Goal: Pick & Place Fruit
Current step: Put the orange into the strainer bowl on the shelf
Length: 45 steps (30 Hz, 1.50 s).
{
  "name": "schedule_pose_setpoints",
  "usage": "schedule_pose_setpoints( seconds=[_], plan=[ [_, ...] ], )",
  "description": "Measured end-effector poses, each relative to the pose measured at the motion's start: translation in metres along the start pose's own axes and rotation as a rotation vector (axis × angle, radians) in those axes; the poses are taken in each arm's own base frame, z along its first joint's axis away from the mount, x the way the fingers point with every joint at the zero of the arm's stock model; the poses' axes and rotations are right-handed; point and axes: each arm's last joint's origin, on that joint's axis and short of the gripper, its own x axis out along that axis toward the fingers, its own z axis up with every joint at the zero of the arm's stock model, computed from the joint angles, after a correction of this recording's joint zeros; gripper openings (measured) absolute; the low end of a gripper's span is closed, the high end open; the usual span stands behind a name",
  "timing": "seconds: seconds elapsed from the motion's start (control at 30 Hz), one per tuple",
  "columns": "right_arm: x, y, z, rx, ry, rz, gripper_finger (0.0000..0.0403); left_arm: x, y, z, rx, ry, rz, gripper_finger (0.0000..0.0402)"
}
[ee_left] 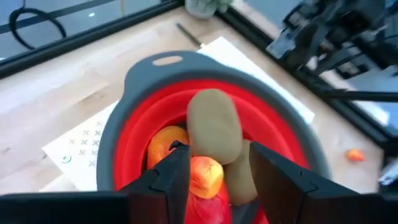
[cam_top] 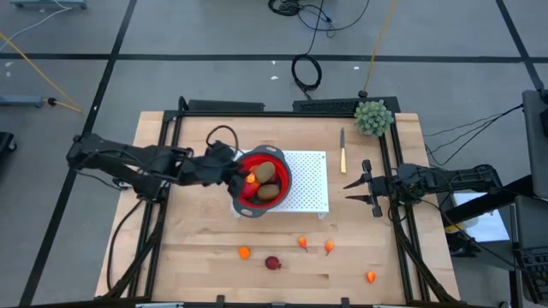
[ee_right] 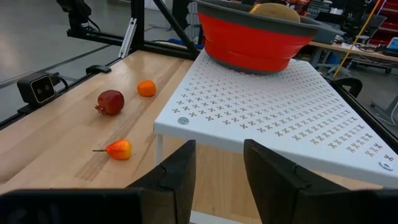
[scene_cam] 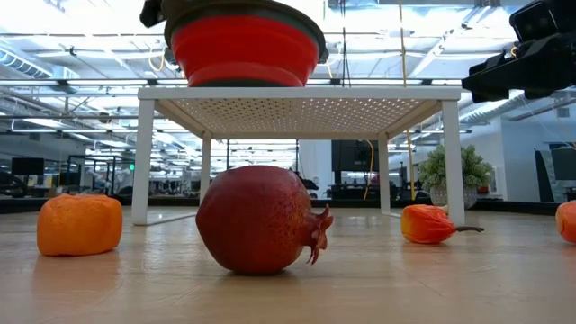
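Tabletop (cam_top: 197, 257): one wooden surface, carrying everything below.
White rack (cam_top: 310, 184): one perforated stand on legs; the low view shows the gap under it, which the high view hides.
Bowl (cam_top: 280, 167): one, red with a grey rim, resting on the rack's left end.
Fruit in bowl: two brown kiwi ovals (ee_left: 214, 127) and at least three orange to red pieces (ee_left: 205, 177); in the high view the upper oval's long axis runs on a diagonal, the lower one closer to across the picture.
Fruit on tabletop: one dark red ball (cam_top: 272, 263), its crown pointing right in the low view; four small orange pieces (cam_top: 244, 252), all in front of the rack.
Left tool (ee_left: 214, 171): over the bowl, fingers spread, the orange-red piece between them but not visibly pinched.
Right tool (cam_top: 358, 190): just beyond the rack's right end, fingers apart, holding nothing.
Knife (cam_top: 342, 151): one, lying lengthwise, handle toward the front edge.
Green bushy ball (cam_top: 373, 118): one, back right corner.
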Motion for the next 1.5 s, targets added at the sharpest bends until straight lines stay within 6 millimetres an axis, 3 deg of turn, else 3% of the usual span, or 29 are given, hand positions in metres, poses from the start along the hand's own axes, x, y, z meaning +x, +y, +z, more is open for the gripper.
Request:
schedule_pose_setpoints(
  seconds=[0.13,0.3,0.53,0.7,0.97,1.23,1.5],
  plan=[
    [0.0,0.0,0.0,0.0,0.0,0.0,0.013,-0.014,-0.006,-0.001,0.017,-0.02,-0.069,0.0148],
    [0.0,0.0,0.0,0.0,0.005,0.001,0.013,-0.031,-0.027,-0.013,0.094,-0.009,-0.239,0.0129],
    [0.0,0.0,-0.001,0.0,0.009,0.001,0.013,-0.051,-0.057,-0.048,0.232,0.031,-0.381,0.0087],
    [0.0,0.0,-0.001,0.0,0.008,0.002,0.013,-0.052,-0.074,-0.078,0.34,0.086,-0.41,0.0053],
    [0.0,0.0,-0.001,0.0,0.008,0.001,0.013,-0.036,-0.095,-0.124,0.517,0.165,-0.395,0.0003],
    [0.0,0.0,-0.001,-0.001,0.008,0.001,0.013,-0.005,-0.106,-0.164,0.73,0.223,-0.331,0.0004],
    [0.0,0.0,-0.001,-0.002,0.008,0.001,0.013,0.021,-0.108,-0.193,0.807,0.294,-0.271,0.0016]
  ],
)
